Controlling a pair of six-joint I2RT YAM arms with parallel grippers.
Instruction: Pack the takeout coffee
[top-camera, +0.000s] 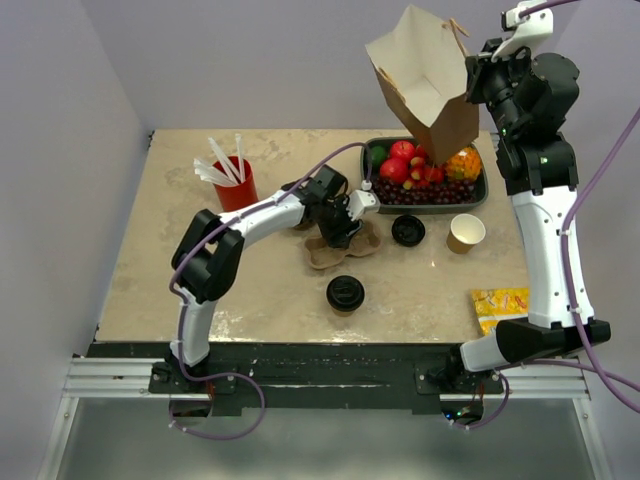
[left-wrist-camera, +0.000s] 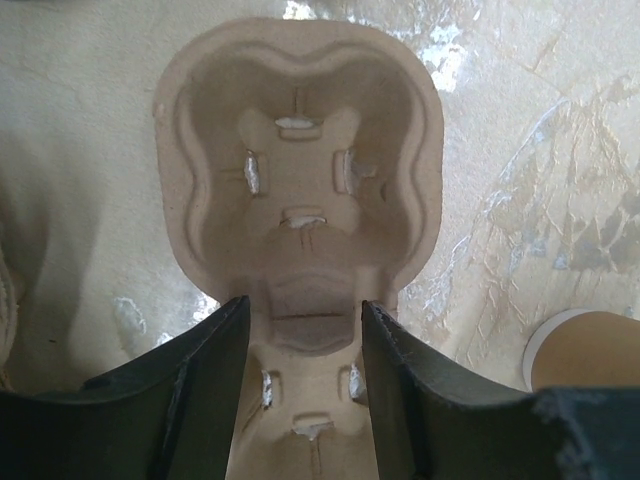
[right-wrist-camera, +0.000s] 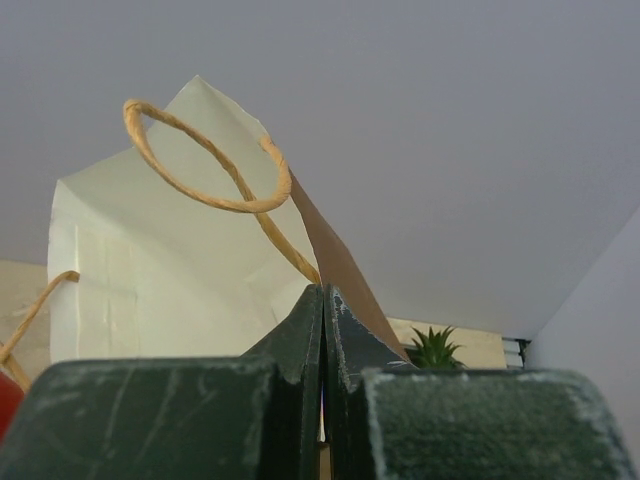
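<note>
Left pincer (left-wrist-camera: 302, 318) hangs low over the pulp cup carrier (left-wrist-camera: 300, 170), jaws apart on either side of its narrow waist; whether they press it cannot be told. The takeout coffee (top-camera: 344, 293) stands on the surface (top-camera: 235, 302) just nearer the arm bases than this pincer, beside the carrier's near edge, held by nothing. To this pincer's right lie a loose black lid (top-camera: 408, 230), then a lidless paper cup (top-camera: 466, 232). Farther right and high up, the right pincer (right-wrist-camera: 323, 297) is clamped on the top edge of a brown paper bag (top-camera: 425, 90), tilted above the fruit tray (top-camera: 482, 192).
</note>
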